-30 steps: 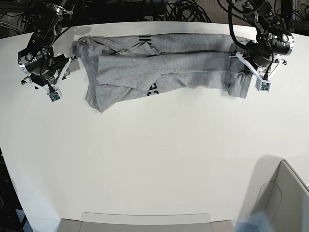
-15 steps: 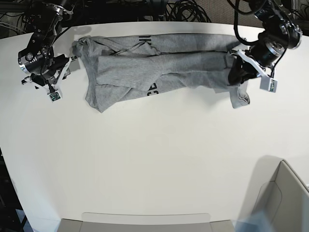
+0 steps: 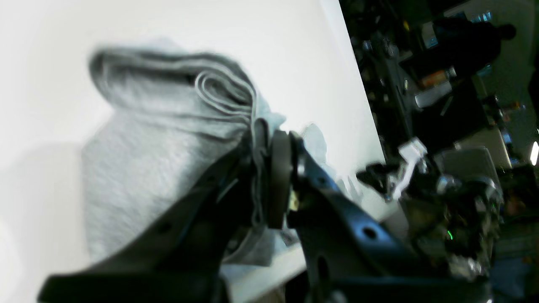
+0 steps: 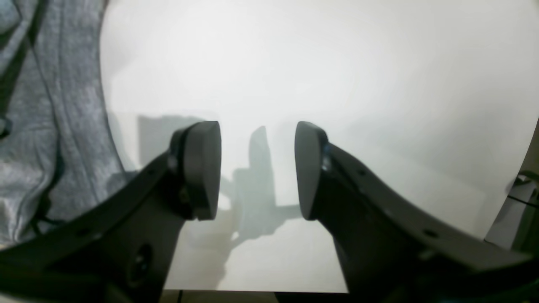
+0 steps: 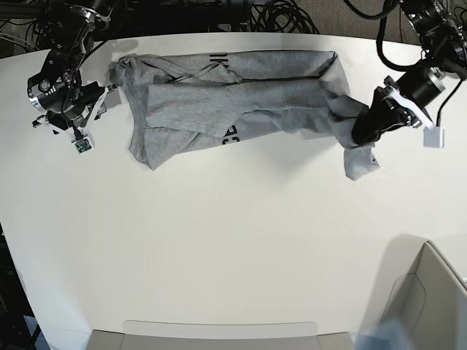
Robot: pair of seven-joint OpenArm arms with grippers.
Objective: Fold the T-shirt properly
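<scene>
The light-grey T-shirt (image 5: pixel 241 98) lies crumpled lengthwise across the far part of the white table, with some black lettering showing near its middle. My left gripper (image 5: pixel 363 130) is shut on the shirt's right end and holds it off the table, a flap hanging below. In the left wrist view the fingers (image 3: pixel 278 181) pinch layered grey cloth (image 3: pixel 160 139). My right gripper (image 5: pixel 98 102) stands just left of the shirt's left end. Its jaws (image 4: pixel 257 168) are open over bare table with nothing between them, and the T-shirt (image 4: pixel 42 126) lies to their right.
A grey box (image 5: pixel 427 306) stands at the near right corner. A flat pale tray (image 5: pixel 219 335) lies along the front edge. Cables (image 5: pixel 277 14) pile up behind the table. The table's right edge (image 3: pixel 362 109) is out of view.
The left gripper, shut on the shirt's right end, has moved up and a little toward the front, dragging and lifting that end. The right arm has stayed put.
</scene>
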